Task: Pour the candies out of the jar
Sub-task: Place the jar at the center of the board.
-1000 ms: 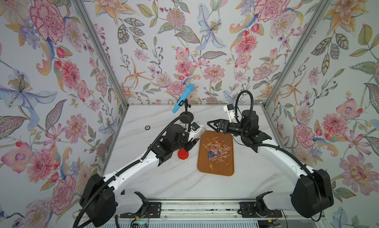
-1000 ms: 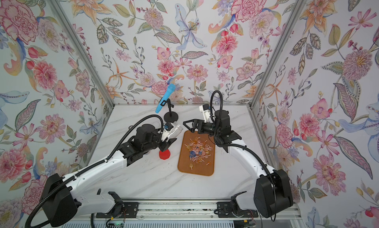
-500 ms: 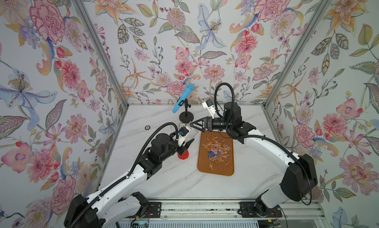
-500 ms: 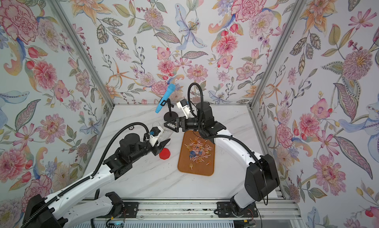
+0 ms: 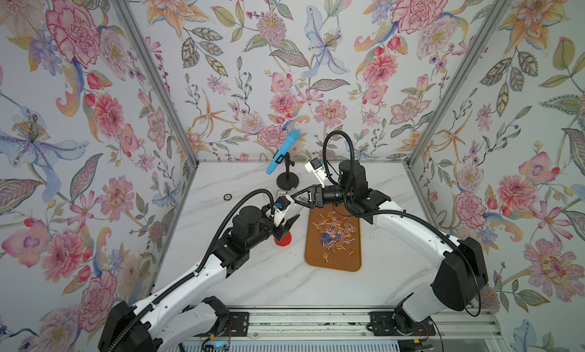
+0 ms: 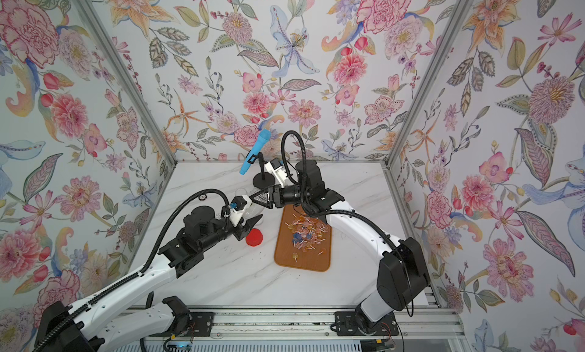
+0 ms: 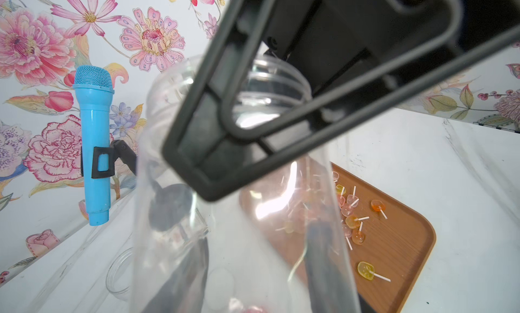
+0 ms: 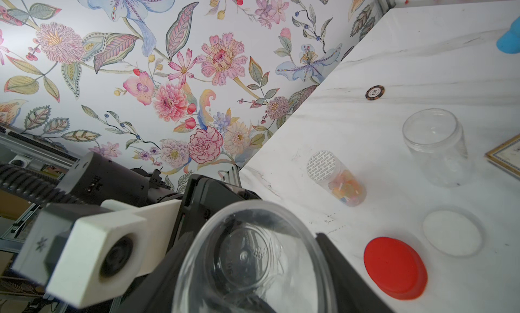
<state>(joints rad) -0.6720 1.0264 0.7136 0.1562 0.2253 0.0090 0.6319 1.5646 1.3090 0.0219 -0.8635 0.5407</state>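
- jar (image 7: 239,241): clear plastic, lid off, held in air just left of tray's far-left corner. Tilted, mouth toward right gripper. Looks empty in right wrist view.
- left gripper (image 5: 289,223): pinching jar round its body; fingers show thru the plastic in left wrist view.
- right gripper (image 5: 299,199): at jar's mouth end, jaws either side of neck. Can't tell if they press the neck or stand just off it.
- candies (image 5: 334,231): out of jar, spread over middle of tray (image 5: 335,265), one or two strays toward near end. Tray flat on table, right of ctr.
- lid (image 5: 283,241): red, on table just left of tray, partly under left gripper.
- Misc, not in play: small jar (image 8: 337,182) upright w/ sweets inside; spare jar (image 8: 434,148) upright, empty; mic (image 5: 282,151) on stand, far edge; chip (image 5: 227,197), far left.
- Step (judged): pour looks done; empty jar being passed left to right.
- Next calls for: right jaws firm on neck before left lets go, else jar drops on lid or tray. Thin slick plastic may squash or slip, so go easy. Then set jar down clear of tray.
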